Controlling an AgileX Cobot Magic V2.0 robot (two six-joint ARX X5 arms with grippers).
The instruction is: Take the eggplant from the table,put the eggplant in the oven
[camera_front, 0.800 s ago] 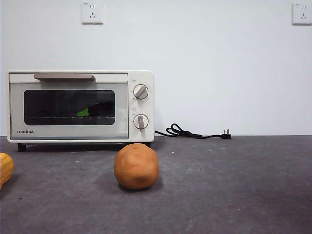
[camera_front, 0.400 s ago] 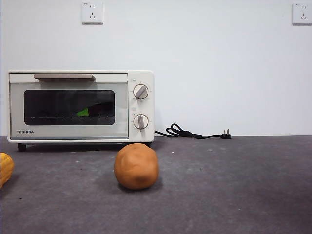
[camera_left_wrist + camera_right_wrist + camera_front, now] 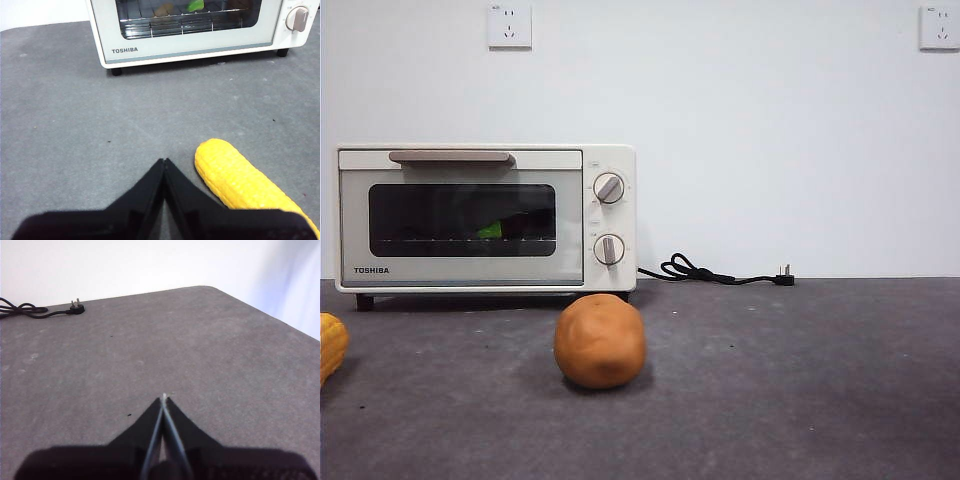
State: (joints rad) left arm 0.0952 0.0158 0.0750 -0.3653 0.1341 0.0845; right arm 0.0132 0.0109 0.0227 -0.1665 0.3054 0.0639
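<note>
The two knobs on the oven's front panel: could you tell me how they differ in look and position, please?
The upper knob sits above the lower knob on the oven panel, right of the door. The upper knob's bar points diagonally, tilted toward the upper right; the lower knob's bar stands vertical. Both are round, cream with a beige-grey bar, and look alike in size.

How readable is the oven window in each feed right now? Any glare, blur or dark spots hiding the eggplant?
Front view: the oven window is dark, no glare; only the green cap of the eggplant shows clearly, its body lost in shadow. Left wrist view: the window is brighter and sharp, the wire rack readable, but the frame's edge cuts off most of the interior. Right wrist view: no oven in frame.
</note>
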